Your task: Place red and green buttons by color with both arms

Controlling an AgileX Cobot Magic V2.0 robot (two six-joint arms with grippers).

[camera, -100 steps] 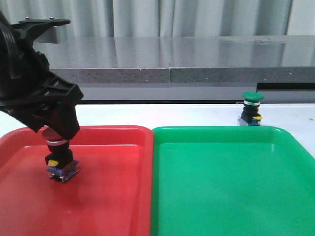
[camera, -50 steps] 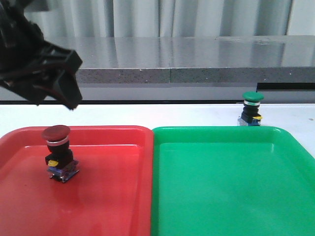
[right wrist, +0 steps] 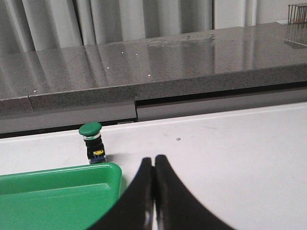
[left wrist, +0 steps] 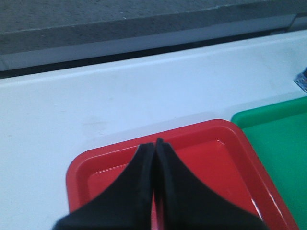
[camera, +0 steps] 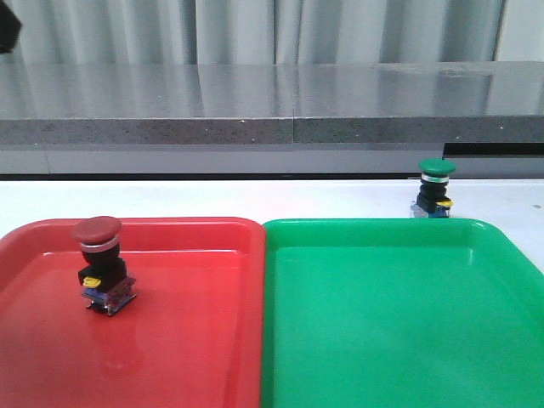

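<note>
The red button (camera: 100,263) stands upright in the red tray (camera: 195,340), toward its far left. The green button (camera: 434,188) stands on the white table behind the green tray (camera: 391,323); it also shows in the right wrist view (right wrist: 92,141). My left gripper (left wrist: 154,143) is shut and empty, high above the red tray (left wrist: 225,158), with the red button hidden from that view. My right gripper (right wrist: 153,160) is shut and empty over the white table, beside the green tray's corner (right wrist: 57,191) and apart from the green button. Neither gripper shows in the front view beyond a dark corner.
A grey stone ledge (camera: 289,110) runs along the back of the white table (camera: 255,197). The two trays sit side by side and touch in the middle. Curtains hang behind the ledge.
My left gripper let go of the red button, rose up and to the left, and left the front view. The red button stays standing in the red tray. The green button has not moved.
</note>
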